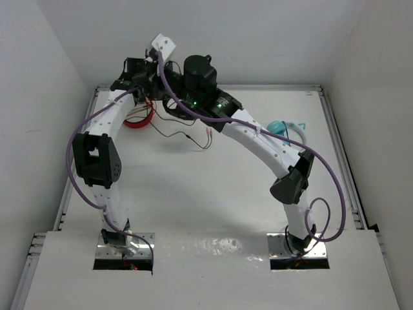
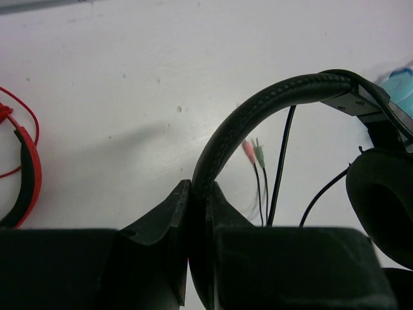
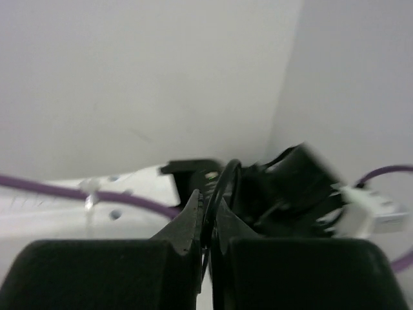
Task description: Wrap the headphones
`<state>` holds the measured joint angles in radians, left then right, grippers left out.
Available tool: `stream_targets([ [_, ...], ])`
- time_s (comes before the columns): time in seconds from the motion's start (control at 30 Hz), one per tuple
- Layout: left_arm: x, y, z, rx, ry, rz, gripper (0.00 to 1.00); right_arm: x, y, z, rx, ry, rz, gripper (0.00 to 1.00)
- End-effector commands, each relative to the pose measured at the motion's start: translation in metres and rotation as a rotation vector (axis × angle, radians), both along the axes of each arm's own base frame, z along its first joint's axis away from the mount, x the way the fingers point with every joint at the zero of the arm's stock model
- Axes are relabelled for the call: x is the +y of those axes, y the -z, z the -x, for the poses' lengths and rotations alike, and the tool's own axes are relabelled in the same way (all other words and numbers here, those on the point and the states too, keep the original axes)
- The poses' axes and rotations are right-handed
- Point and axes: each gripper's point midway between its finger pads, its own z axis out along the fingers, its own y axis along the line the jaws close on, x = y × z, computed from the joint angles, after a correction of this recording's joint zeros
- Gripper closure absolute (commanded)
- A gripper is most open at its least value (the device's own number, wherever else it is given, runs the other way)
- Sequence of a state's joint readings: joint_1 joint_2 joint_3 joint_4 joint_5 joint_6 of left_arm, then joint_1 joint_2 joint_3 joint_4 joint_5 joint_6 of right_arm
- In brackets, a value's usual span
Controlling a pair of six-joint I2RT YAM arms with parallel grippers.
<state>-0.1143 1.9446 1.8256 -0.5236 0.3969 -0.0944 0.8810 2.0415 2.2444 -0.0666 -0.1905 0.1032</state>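
Closest, the left gripper clamps the stitched black headband of the headphones, lifted at the overhead view's upper centre; the right gripper pinches their thin cable

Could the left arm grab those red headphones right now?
Probably not: the red headphones lie nearby, but the left gripper is shut on the black headphones' headband, leaving no free jaws.

Left wrist view crops the headphones at right, red headphones at left
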Motion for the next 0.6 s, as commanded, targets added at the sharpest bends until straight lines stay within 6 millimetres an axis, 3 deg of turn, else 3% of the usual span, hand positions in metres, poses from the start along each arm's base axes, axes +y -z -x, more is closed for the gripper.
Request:
stream_targets([
  [0.0, -0.014, -0.042, 0.019, -0.109, 0.119, -0.004, 1.0, -0.062, -0.1, -0.018, -0.196, 0.204, -0.173, 1.0],
  [0.3, -0.05, -0.04, 0.047, -0.1, 0.279, -0.011, 1.0, -0.123, -0.123, -0.058, -0.222, 0.372, -0.242, 1.0],
  [0.43, -0.047, -0.028, 0.052, -0.096, 0.31, -0.079, 1.0, -0.17, -0.143, -0.073, -0.231, 0.471, -0.281, 1.0],
  [0.57, -0.047, -0.014, 0.06, -0.105, 0.367, -0.194, 1.0, -0.213, -0.174, -0.061, -0.279, 0.533, -0.309, 1.0],
])
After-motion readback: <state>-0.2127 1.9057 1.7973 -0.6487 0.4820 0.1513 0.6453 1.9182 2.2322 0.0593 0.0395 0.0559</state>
